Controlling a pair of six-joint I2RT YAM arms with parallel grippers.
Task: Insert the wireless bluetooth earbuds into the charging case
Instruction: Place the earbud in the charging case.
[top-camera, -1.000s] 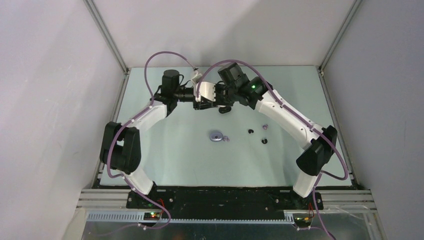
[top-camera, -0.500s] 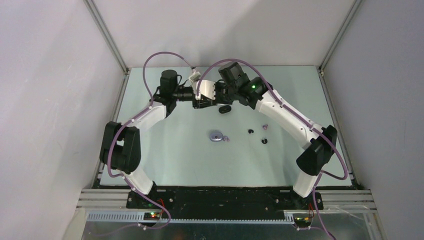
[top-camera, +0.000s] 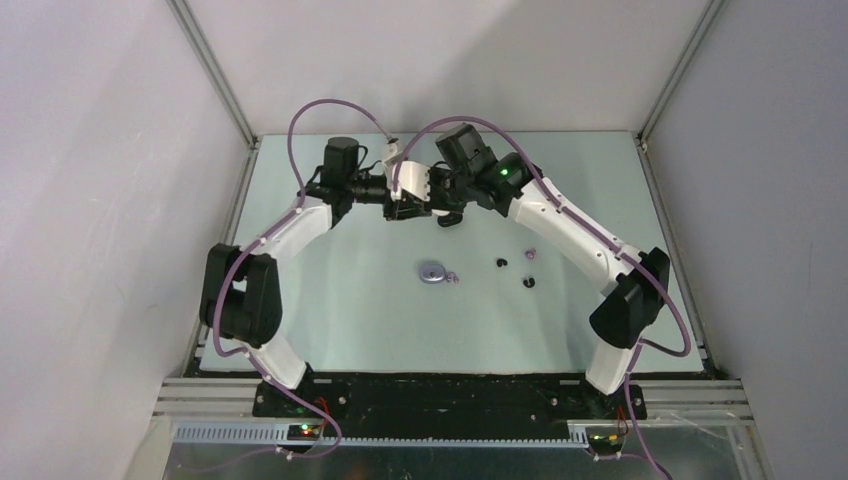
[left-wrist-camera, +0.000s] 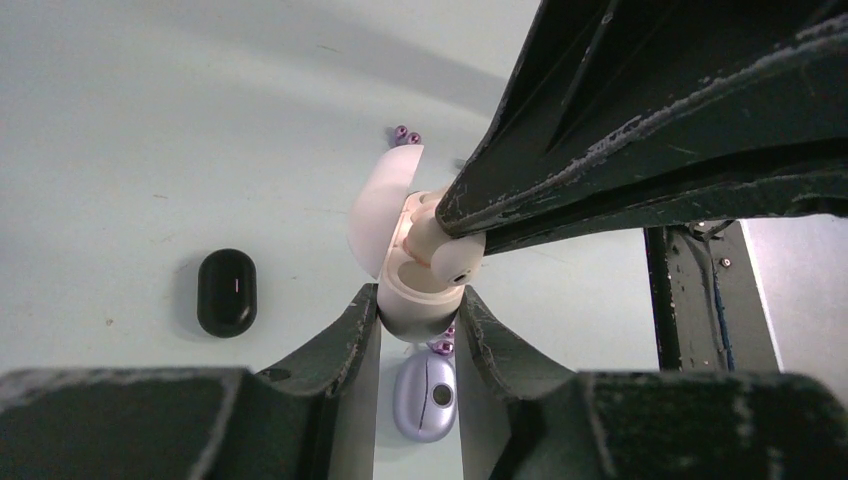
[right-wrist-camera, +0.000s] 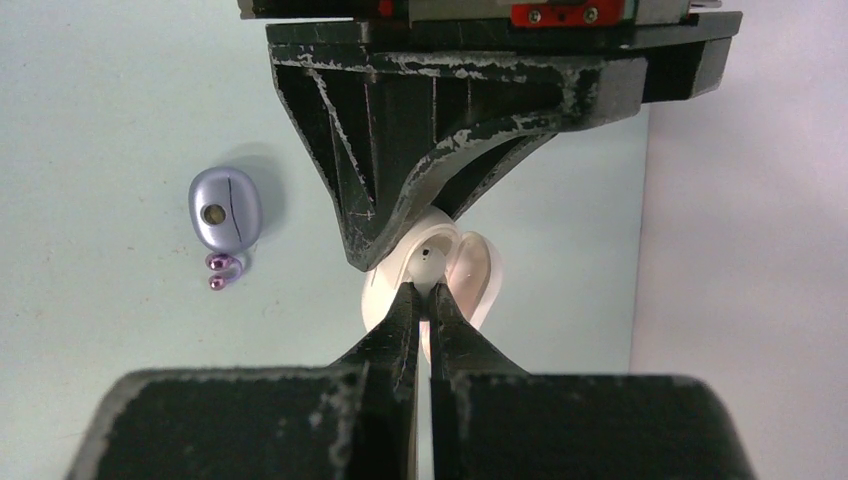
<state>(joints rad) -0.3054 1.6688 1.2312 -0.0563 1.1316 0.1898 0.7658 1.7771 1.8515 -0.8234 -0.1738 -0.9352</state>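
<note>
My left gripper (left-wrist-camera: 420, 300) is shut on the base of an open white charging case (left-wrist-camera: 415, 305); its lid (left-wrist-camera: 378, 205) stands open to the left. My right gripper (right-wrist-camera: 430, 295) is shut on a white earbud (right-wrist-camera: 432, 258) and holds it at the case's mouth, touching the case; the bud also shows in the left wrist view (left-wrist-camera: 452, 258). In the top view both grippers meet at the back middle of the table, left (top-camera: 405, 205) and right (top-camera: 435, 200). Lavender buds (top-camera: 452, 279) and black buds (top-camera: 501, 263) lie loose on the table.
A shut black case (top-camera: 450, 217) lies just below the grippers. A shut lavender case (top-camera: 432, 272) lies mid-table with lavender buds beside it. Another black bud (top-camera: 529, 282) and a lavender bud (top-camera: 530, 253) lie to the right. Walls close in the table (top-camera: 330, 320).
Hardly anything: both grippers stay together over the same spot, with the case and the white earbud still held. The left wrist has shifted very slightly.
</note>
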